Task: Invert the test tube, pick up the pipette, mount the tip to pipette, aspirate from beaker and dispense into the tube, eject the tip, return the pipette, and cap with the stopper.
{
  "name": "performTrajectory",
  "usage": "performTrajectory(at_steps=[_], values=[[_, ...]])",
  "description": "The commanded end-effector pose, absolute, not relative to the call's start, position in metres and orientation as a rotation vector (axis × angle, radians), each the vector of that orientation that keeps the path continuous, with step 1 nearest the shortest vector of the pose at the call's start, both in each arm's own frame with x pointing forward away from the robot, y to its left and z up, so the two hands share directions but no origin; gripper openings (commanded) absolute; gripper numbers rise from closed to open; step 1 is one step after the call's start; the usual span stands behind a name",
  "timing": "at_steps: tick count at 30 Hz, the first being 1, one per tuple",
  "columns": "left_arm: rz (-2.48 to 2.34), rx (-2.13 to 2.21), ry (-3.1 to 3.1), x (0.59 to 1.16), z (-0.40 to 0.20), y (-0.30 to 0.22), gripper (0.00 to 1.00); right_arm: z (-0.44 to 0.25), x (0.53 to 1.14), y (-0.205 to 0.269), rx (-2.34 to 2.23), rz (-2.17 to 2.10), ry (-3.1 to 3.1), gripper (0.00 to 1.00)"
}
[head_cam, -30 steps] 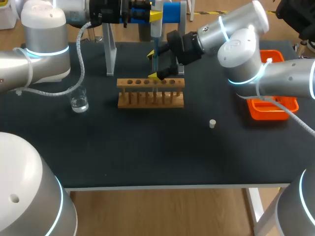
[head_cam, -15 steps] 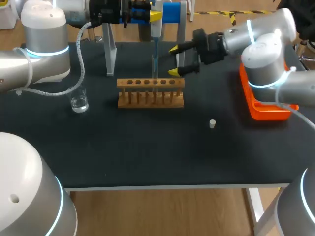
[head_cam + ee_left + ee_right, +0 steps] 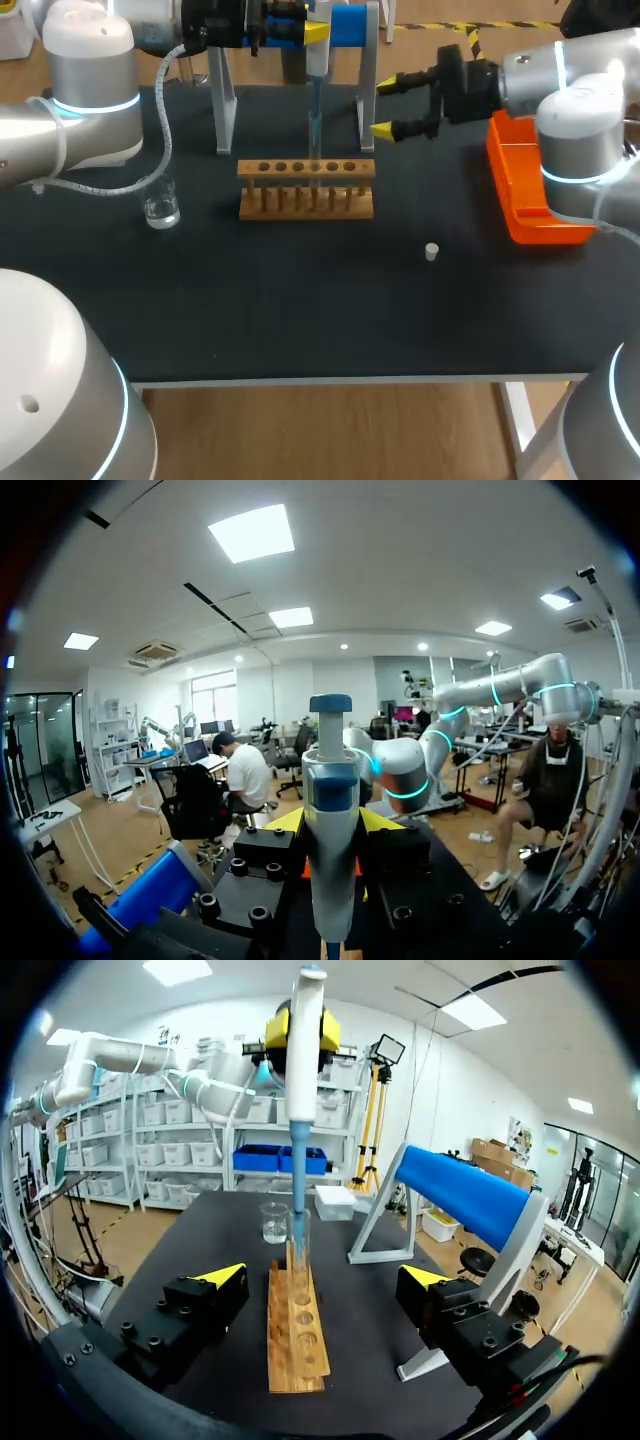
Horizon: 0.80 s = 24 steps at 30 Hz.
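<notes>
Wooden rack [image 3: 306, 190] centred on the table [image 3: 300, 320]; right gripper [image 3: 385, 107] off its right end, spread wide and empty. Left gripper [image 3: 312, 35] clamped on the upright pipette [image 3: 315, 62] above the rack, tip [image 3: 297, 1175] down in the test tube [image 3: 299, 1232] standing there. Beaker [image 3: 161, 208] left of the rack; stopper [image 3: 432, 251] lying apart, front right.

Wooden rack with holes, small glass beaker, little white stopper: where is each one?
Wooden rack with holes [image 3: 306, 175], head view, front edge of its top board.
Small glass beaker [image 3: 161, 209], head view, its lower wall.
Little white stopper [image 3: 432, 251], head view, its middle.
</notes>
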<state>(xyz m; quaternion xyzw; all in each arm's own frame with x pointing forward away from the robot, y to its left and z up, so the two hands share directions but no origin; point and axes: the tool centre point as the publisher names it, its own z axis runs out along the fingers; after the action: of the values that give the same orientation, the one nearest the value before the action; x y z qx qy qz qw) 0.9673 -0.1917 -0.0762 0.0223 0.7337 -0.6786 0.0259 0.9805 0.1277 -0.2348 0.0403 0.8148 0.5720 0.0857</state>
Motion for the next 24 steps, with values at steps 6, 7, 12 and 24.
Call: performTrajectory(at_steps=[6, 7, 12, 24], values=[[-2.098, 0.071, 2.269, 0.968, -0.076, -0.191, 0.0, -0.182, 0.944, 0.095, 0.163, 1.695, 2.38, 1.0], [-2.098, 0.071, 2.269, 0.968, -0.076, -0.191, 0.0, -0.178, 0.944, 0.094, 0.163, 1.699, 2.372, 1.0], [-2.098, 0.071, 2.269, 0.968, -0.076, -0.191, 0.0, -0.153, 0.938, 0.09, 0.158, 1.737, 2.321, 1.0], [-2.098, 0.071, 2.269, 0.968, -0.076, -0.191, 0.0, -0.097, 0.933, 0.095, 0.122, 1.846, 2.252, 1.0]])
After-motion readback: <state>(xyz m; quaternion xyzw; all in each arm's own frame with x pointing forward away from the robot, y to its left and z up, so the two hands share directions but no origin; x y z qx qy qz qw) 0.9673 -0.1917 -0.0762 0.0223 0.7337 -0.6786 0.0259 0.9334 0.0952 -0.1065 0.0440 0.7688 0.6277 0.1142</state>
